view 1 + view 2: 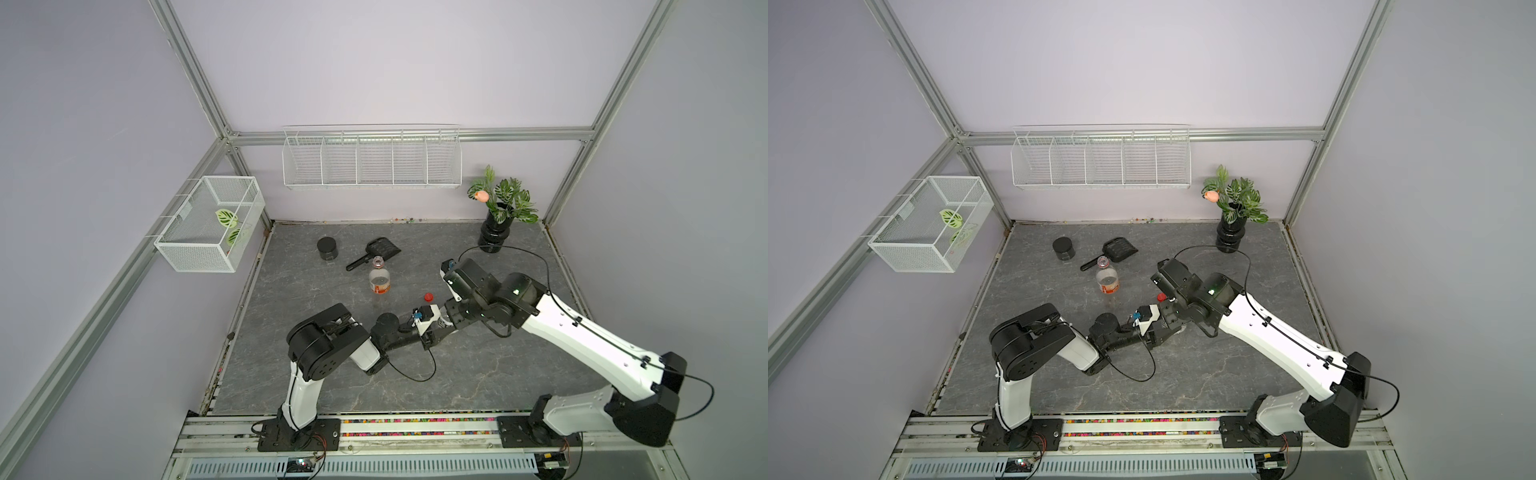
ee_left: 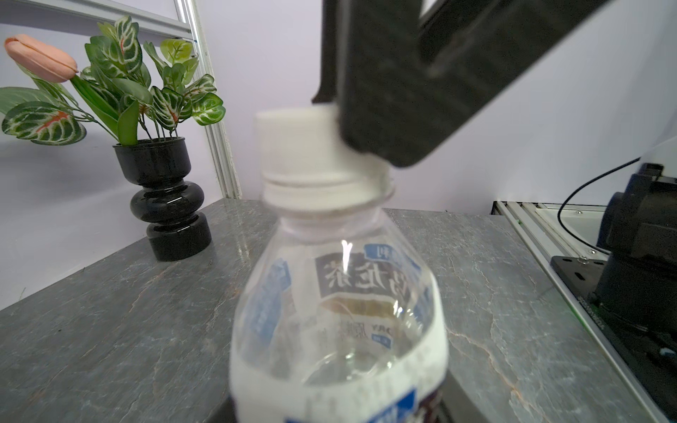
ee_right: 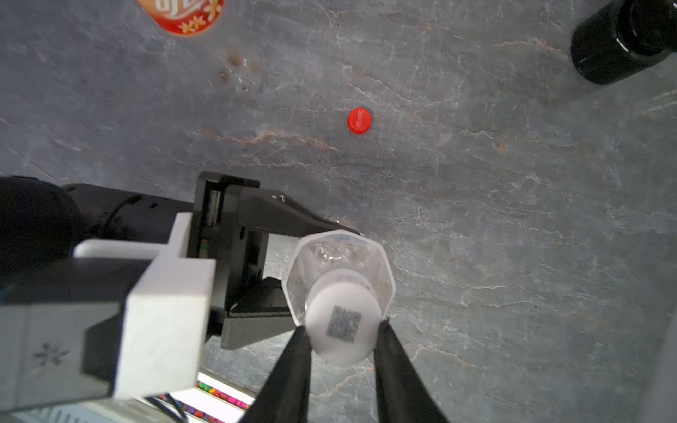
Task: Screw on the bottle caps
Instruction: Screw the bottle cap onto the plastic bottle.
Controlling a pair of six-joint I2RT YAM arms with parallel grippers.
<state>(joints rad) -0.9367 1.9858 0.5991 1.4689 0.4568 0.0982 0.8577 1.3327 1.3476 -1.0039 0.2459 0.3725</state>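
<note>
Left jaws: I have them clamped on the short bottle (image 2: 337, 293). Right jaws: pinching its white cap (image 2: 296, 146). Red cap (image 3: 359, 120): loose on tabletop (image 3: 513, 219).

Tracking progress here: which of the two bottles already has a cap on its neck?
The short bottle, white-labelled: a white cap sits on its neck. The tall bottle stands open, its red cap lying on the table.

place: robot lab cell | shown by: aluminium frame (image 1: 195, 75), rail-mounted arm bases (image 1: 299, 434) 6 o'clock, wire rack (image 1: 370, 166) 12 o'clock
</note>
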